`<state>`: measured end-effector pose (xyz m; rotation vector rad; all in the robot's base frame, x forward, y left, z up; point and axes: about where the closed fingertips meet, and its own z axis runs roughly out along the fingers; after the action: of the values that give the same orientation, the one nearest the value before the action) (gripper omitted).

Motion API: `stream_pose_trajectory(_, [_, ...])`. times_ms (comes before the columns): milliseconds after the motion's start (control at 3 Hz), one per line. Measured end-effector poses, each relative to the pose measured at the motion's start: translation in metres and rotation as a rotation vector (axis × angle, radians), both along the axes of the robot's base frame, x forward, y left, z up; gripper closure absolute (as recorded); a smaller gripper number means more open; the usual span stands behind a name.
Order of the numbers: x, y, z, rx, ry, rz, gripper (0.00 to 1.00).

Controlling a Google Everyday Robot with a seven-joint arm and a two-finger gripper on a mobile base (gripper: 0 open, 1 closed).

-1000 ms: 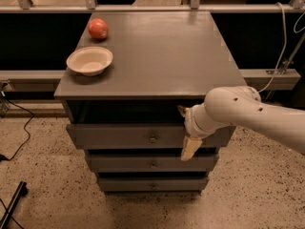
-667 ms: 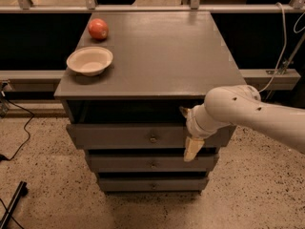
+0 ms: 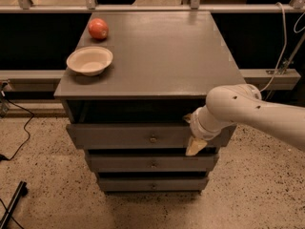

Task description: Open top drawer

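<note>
Bowl point(image 3: 89, 60) and apple point(image 3: 98, 28) sit left on the cabinet point(image 3: 157, 51); beneath, the top drawer point(image 3: 119, 136) stands slightly out (brass knob point(image 3: 153, 139) untouched). The gripper point(image 3: 191, 133) is at its right end, and I cannot tell whether it grips. Pulling so far off-centre could skew and jam the drawer.

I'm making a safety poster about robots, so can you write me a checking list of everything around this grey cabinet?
Surface: grey cabinet top, with two things along its left side.
Job's things: top drawer is partly out, with a dark gap above its front; brass knob is mid-front.
Clutter: empty bowl; red fruit behind it, not touching.
Grippers: tool is at the right end of the top drawer's front.
Cables: black cable on the floor at left; pale cable hanging at right.
Surroundings: speckled floor; two lower drawers underneath.
</note>
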<state>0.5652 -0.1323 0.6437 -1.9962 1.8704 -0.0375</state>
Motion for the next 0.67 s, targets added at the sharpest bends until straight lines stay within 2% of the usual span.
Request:
stream_pose_trajectory(333, [-0.0055, -0.0038, -0.0034, -0.009, 0.022, 0.003, 0.45])
stream_pose_trajectory(667, [-0.015, -0.0069, 0.0011, -0.012, 0.032, 0.014, 0.47])
